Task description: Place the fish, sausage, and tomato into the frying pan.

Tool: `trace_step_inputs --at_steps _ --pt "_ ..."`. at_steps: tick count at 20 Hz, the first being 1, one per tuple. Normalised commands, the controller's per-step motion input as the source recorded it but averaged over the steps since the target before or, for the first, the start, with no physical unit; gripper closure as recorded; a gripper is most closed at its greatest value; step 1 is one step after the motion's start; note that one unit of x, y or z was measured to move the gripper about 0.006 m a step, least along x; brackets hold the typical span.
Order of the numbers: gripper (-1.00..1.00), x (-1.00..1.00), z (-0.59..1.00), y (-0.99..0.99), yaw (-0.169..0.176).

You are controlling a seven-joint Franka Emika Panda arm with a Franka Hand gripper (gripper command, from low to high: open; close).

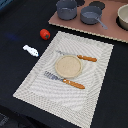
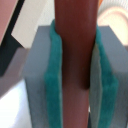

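In the wrist view my gripper (image 2: pixel 75 85) is shut on the reddish-brown sausage (image 2: pixel 75 35), which stands straight between the teal pads (image 2: pixel 52 75). The arm and sausage do not show in the exterior view. The red tomato (image 1: pixel 45 34) lies on the dark table at the exterior view's left. The white fish (image 1: pixel 30 50) lies a little nearer than it. The grey frying pan (image 1: pixel 91 15) with its straight handle sits on the brown board at the back, and looks empty.
A tan plate (image 1: pixel 67 66) sits on the woven placemat (image 1: pixel 95 75) between a fork (image 1: pixel 75 56) and a knife (image 1: pixel 65 80). A deeper dark-grey pot (image 1: pixel 66 8) stands beside the pan. A beige bowl (image 1: pixel 123 17) is at the far right.
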Motion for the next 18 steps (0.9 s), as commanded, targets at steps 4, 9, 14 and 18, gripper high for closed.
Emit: trace_step_inputs --at_steps 4,9,14,18 --pt "1.0 0.64 0.02 0.79 0.0" --pt "1.0 0.62 -0.05 0.78 0.0" --pt "1.0 0.61 -0.11 0.77 0.0" --pt "1.0 0.63 -0.14 0.73 0.0"
